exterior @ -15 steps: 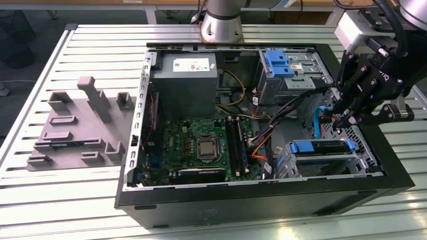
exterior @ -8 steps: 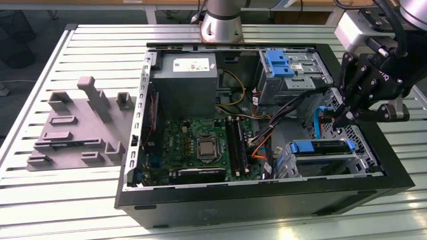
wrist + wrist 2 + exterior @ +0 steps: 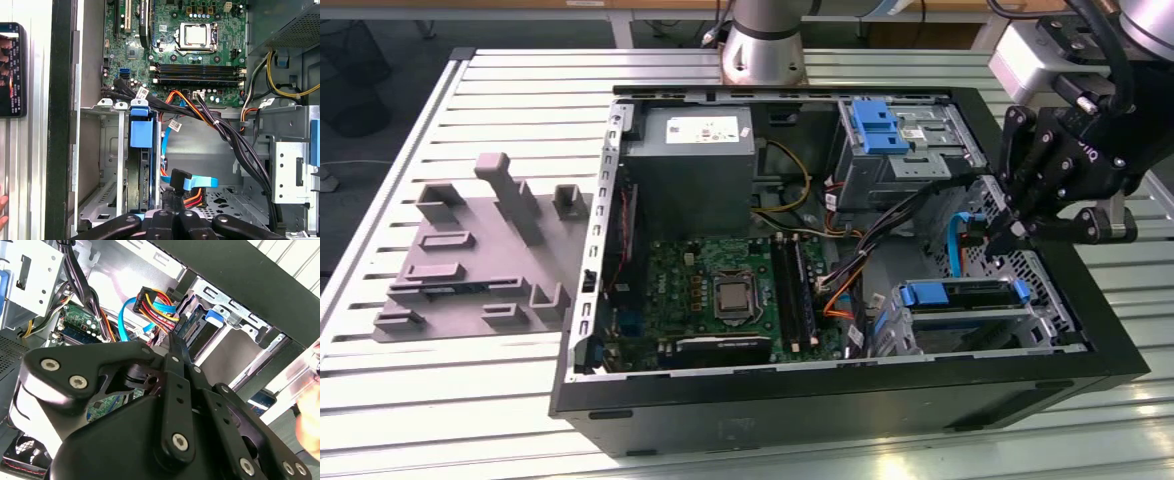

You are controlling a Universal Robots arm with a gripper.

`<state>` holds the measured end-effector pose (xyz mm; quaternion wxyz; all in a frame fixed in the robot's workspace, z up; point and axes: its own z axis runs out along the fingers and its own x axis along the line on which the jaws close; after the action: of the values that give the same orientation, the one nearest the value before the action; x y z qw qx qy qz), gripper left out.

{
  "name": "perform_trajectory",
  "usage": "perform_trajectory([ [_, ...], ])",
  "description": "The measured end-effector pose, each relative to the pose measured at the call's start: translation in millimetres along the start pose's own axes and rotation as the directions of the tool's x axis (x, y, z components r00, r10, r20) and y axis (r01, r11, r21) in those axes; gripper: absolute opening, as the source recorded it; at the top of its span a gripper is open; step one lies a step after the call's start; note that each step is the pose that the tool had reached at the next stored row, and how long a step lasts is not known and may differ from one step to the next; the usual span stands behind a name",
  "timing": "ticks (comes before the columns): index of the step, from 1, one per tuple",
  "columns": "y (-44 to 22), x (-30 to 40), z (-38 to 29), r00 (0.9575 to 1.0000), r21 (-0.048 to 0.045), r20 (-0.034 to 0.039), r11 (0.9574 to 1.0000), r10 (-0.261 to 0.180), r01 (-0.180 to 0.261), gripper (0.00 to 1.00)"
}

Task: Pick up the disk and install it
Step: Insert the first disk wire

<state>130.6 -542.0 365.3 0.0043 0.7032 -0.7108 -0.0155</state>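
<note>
Blue-railed, your disk (image 3: 963, 295) already sits edge-on in the case's lower drive cage (image 3: 1041, 330), so the gripper (image 3: 1003, 240) hovers just above it among the cables, its jaws apparently pressed together, holding nothing.

A table (image 3: 480, 400) of pale metal slats carries everything. An open black computer case (image 3: 854, 390) lies on its side on it, toward the exterior view's right. A flat grey fixture plate (image 3: 467, 265) with upright blocks lies just beside the case, on the exterior view's left
</note>
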Motion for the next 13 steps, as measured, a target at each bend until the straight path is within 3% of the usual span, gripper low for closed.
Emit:
perform_trajectory([
  [3,0.0,0.0,0.0,1.0,0.0,0.0,1.0,0.0,0.0,0.11],
  [5,0.0,0.0,0.0,1.0,0.0,0.0,1.0,0.0,0.0,0.23],
  [7,0.0,0.0,0.0,1.0,0.0,0.0,1.0,0.0,0.0,0.23],
  [8,0.0,0.0,0.1,1.0,0.0,0.0,1.0,0.0,0.0,0.3],
  [13,-0.1,0.0,3.8,1.0,0.0,0.0,1.0,0.0,0.0,0.3],
])
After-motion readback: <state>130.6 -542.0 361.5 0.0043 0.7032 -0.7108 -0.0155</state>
